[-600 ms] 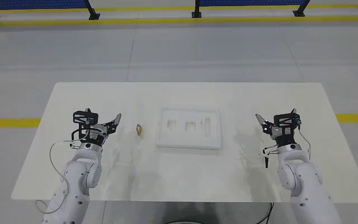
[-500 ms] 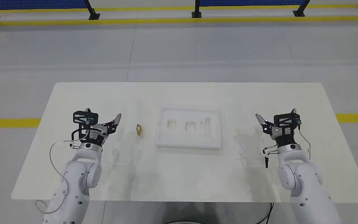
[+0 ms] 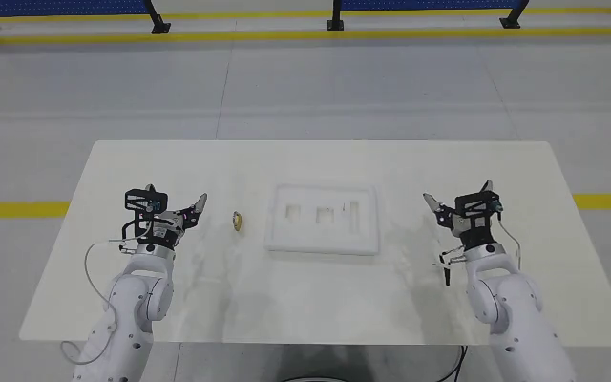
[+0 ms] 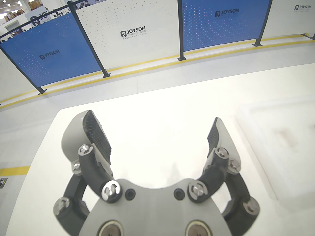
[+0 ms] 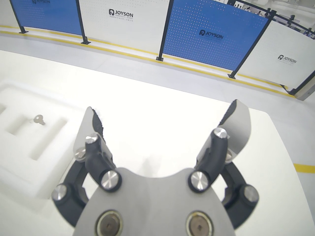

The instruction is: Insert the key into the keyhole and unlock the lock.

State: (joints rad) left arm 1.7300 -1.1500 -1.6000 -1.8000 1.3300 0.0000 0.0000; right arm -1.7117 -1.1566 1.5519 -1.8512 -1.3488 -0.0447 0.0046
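In the left wrist view one brand wordmark, with a small logo before it and a line of lettering too small to read beneath, stands in dark print on the left blue panel (image 4: 51, 55) and the upper-right blue panel (image 4: 226, 13). It stands in dark print on the centre white panel (image 4: 128, 30) and the edge white panel (image 4: 292, 6). In the right wrist view it stands across the upper frame on the corner blue panel (image 5: 44, 1), the near white panel (image 5: 123, 13), the middle blue panel (image 5: 214, 33) and the far white panel (image 5: 283, 57).
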